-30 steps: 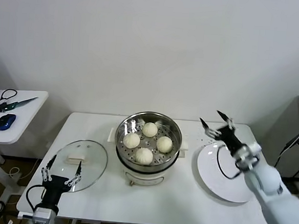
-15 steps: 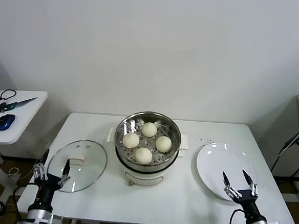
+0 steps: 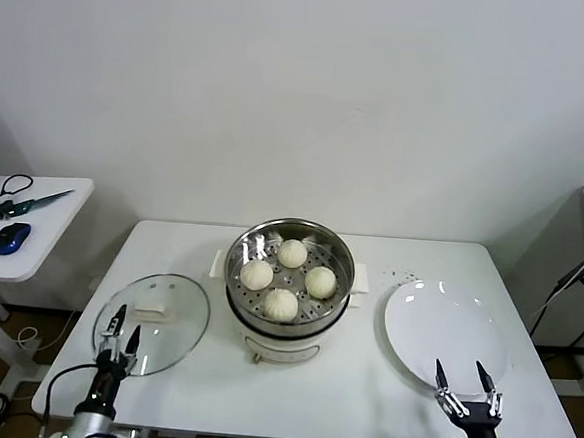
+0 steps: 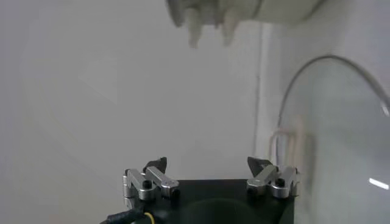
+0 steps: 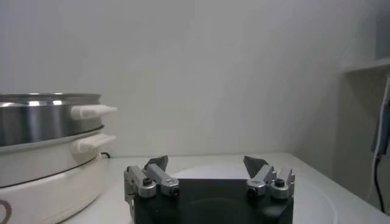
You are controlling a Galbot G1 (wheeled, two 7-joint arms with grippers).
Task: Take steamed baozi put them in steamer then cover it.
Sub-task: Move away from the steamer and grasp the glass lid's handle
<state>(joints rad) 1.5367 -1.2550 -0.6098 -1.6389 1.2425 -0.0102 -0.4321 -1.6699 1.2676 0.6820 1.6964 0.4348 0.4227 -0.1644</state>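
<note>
Four steamed baozi [image 3: 286,275] sit on the perforated tray inside the steel steamer [image 3: 342,255] at the table's middle. The steamer also shows in the right wrist view [image 5: 42,122]. The glass cover [image 3: 181,303] with its white handle [image 3: 147,313] lies flat on the table, left of the steamer; its rim shows in the left wrist view [image 4: 329,67]. My left gripper [image 3: 120,327] is open and empty at the cover's near edge. My right gripper [image 3: 465,380] is open and empty at the near edge of the white plate [image 3: 435,319].
The white plate lies on the table right of the steamer. A side table [image 3: 31,231] at the far left holds a blue mouse [image 3: 10,238] and cables. The front table edge runs just below both grippers.
A second ago my right gripper was raised over the plate's far edge; it has dropped to the front edge. My left gripper shifted slightly right along the cover's near edge.
</note>
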